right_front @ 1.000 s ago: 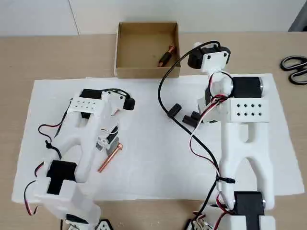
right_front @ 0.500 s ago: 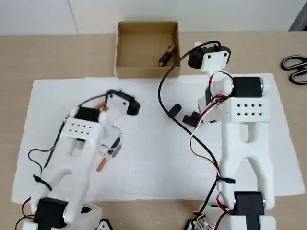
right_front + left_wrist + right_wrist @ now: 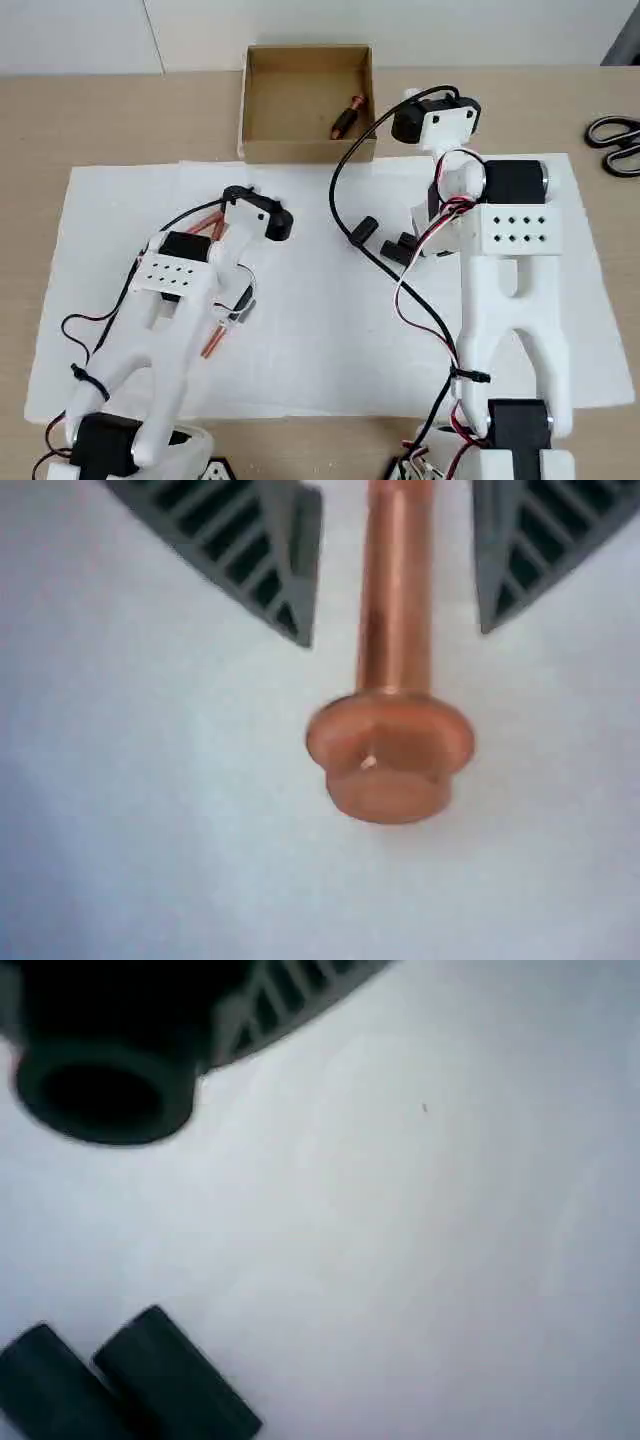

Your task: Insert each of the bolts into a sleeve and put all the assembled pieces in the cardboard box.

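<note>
While the left gripper stands spread astride a copper bolt on white paper, right gripper clamped on a black sleeve, one assembled piece in the cardboard box.

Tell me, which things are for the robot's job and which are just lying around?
For the job: copper bolt, black sleeves, cardboard box, assembled piece inside it.
Just lying about: scissors, white sheet.
</note>
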Tool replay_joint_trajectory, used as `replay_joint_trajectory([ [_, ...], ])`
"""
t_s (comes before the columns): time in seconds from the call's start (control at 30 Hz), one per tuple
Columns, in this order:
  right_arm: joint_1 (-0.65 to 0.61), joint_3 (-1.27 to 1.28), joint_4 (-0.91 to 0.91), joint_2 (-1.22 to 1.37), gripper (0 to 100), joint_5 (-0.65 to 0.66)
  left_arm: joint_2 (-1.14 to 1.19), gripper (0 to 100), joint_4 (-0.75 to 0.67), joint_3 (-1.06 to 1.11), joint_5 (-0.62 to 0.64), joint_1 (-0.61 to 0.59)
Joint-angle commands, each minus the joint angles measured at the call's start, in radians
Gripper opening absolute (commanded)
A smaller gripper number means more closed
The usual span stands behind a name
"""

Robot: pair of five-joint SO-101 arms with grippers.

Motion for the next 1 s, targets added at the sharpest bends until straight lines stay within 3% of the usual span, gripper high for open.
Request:
replay_joint_trajectory([
  [0.0, 0.005, -0.003, -0.004, -0.042, 0.4, 0.006, -0.037, 10, -0.012, 0.002, 0.006, 0.003],
  [0.97, 0.004, -0.003, -0.018, -0.042, 0.4, 0.006, 0.092, 10, -0.201, 0.111, 0.034, 0.008],
])
